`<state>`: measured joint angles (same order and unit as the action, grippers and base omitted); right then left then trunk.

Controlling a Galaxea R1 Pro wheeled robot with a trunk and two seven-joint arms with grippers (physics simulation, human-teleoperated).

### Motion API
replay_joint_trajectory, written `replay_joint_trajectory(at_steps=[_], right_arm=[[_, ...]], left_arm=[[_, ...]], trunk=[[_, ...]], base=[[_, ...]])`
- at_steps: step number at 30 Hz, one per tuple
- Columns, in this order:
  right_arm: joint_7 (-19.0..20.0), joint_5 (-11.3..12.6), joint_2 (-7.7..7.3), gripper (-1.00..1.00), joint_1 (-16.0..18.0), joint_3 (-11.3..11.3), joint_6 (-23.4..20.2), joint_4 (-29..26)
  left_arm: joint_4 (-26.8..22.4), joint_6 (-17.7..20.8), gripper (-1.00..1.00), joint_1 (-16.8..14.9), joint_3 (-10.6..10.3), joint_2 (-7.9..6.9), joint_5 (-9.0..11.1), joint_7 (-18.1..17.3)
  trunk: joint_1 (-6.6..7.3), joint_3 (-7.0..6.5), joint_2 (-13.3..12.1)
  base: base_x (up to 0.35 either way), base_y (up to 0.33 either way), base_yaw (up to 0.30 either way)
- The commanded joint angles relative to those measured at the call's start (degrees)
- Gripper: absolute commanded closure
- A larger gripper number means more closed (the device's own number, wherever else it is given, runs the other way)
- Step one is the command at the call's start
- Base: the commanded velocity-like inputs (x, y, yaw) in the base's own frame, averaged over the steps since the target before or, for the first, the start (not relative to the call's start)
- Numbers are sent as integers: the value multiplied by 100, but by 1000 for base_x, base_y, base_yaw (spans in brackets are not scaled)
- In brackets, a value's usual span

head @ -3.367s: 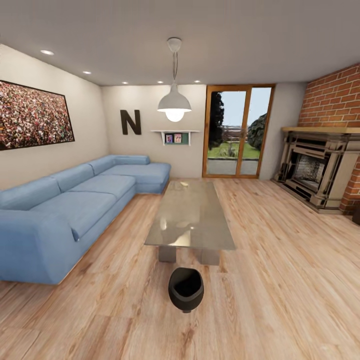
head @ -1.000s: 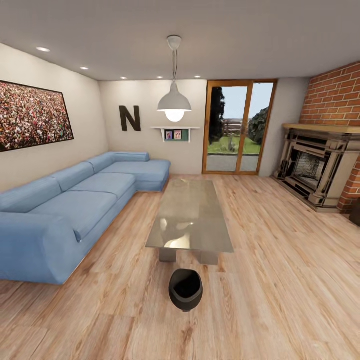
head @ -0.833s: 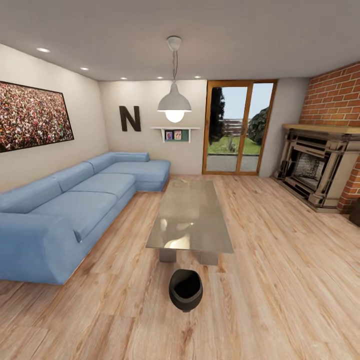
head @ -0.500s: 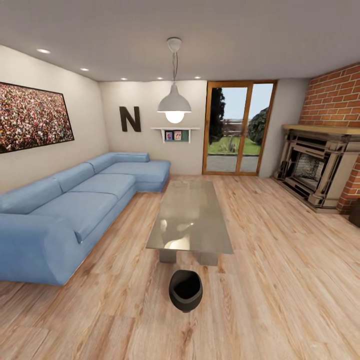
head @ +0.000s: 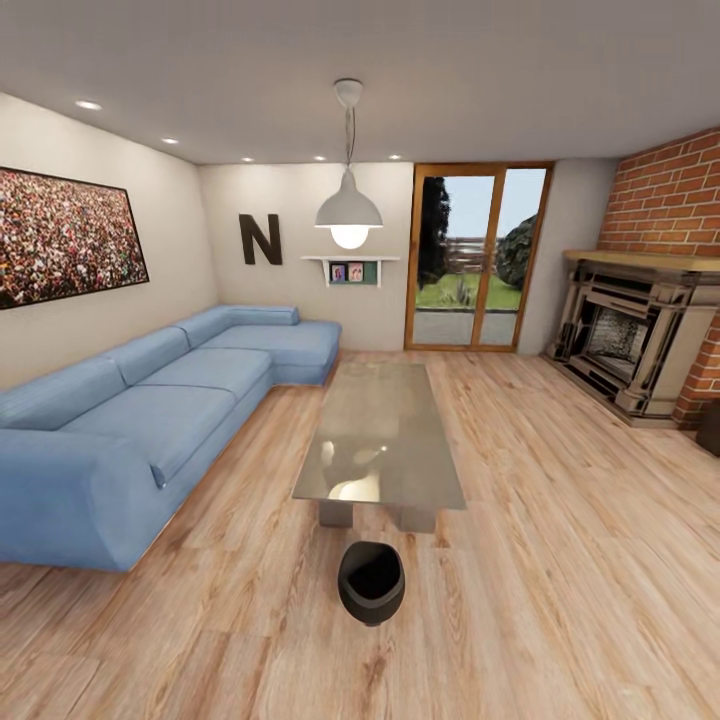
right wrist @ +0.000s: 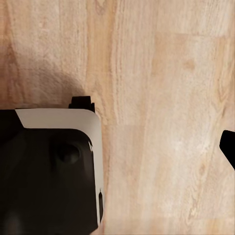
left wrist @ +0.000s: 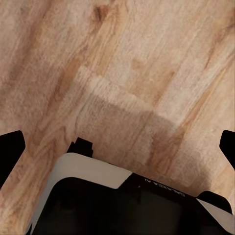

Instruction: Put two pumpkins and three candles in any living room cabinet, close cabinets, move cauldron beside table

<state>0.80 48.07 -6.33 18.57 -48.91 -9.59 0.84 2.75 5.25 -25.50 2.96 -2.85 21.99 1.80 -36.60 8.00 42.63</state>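
Note:
The cauldron [head: 371, 582], a glossy black wide-mouthed pot, stands on the wooden floor just in front of the near short end of the table [head: 380, 435]. The table is low and long, with a glossy grey-beige top and a chunky grey base. A small gap of floor separates the two. In the left wrist view my left gripper [left wrist: 117, 147] hangs open over bare floor, with a black fingertip at each side. My right gripper [right wrist: 117, 147] is over floor too, with one fingertip [right wrist: 228, 147] far out at the edge. The pumpkins, candles and cabinet are out of view.
A long blue corner sofa [head: 150, 420] runs along the left wall. A stone fireplace [head: 625, 340] sits against the brick wall at right, with glass doors [head: 475, 260] behind the table. A dark sliver of furniture [head: 712, 428] is cut off at the right edge. Wide floor lies right of the table.
The whole picture has shifted only slightly, so the camera barely moved. The cauldron and table keep the same places relative to each other.

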Motion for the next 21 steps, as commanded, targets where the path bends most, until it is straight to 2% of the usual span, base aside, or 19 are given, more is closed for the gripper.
replay_joint_trajectory(at_steps=[1, 21], right_arm=[[8, 45, 0, -100, 6, -48, -17, 4], [8, 45, 0, -100, 6, -48, -17, 4]], left_arm=[[10, 11, -100, -7, 31, 1, 7, 9], [15, -8, -100, -7, 36, 65, 11, 8]], trunk=[[21, -10, -35], [461, -369, -837]], base=[[0, 0, 0], [0, 0, 0]])
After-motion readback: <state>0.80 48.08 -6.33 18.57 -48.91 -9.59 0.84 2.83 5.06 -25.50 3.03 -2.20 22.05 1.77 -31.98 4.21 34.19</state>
